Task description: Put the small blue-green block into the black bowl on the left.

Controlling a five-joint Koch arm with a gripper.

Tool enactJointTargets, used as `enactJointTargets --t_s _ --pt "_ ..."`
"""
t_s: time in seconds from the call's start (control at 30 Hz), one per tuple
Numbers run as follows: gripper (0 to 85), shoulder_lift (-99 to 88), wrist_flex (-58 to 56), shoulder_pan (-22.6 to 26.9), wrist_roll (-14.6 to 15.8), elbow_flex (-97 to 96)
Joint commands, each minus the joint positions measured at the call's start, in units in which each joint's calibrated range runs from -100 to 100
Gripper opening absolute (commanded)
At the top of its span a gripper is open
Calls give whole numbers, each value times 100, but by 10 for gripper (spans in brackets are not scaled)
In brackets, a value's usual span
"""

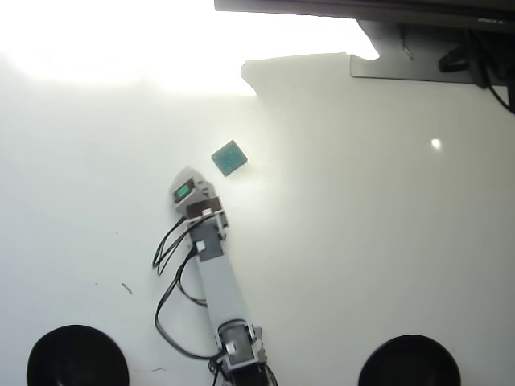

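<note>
Block: small blue-green square block (229, 158) lies mid-table, turned like a diamond, corners toward the table edges.
Bowl: round black bowl (77, 356), near-left corner.
Gripper: grey gripper (184, 190) beside the block; can't tell its grip.

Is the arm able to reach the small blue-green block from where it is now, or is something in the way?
Probably yes. The small blue-green block lies alone on the white table, just up and to the right of the gripper in the overhead view. Nothing stands between them.

Bare table (346, 233) lay around claw (187, 178); teal block (230, 158) just ahead-right; two black bowls (77, 357) (410, 362) far behind.
</note>
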Motion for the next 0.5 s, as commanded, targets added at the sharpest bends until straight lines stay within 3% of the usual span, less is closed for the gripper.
enactJointTargets --t_s 0.0,0.17,0.23,0.27,0.3,0.37,0.47 --pt "61 -583 -81 151 20 332" --pt "77 -829 -178 274 10 323" --pt "269 -529 -186 181 -200 378" --pt "310 -390 -194 103 -288 369" --pt "321 -219 -194 20 -293 360" --pt "419 124 -186 -190 -361 350" --pt "437 392 -186 -435 -391 156"
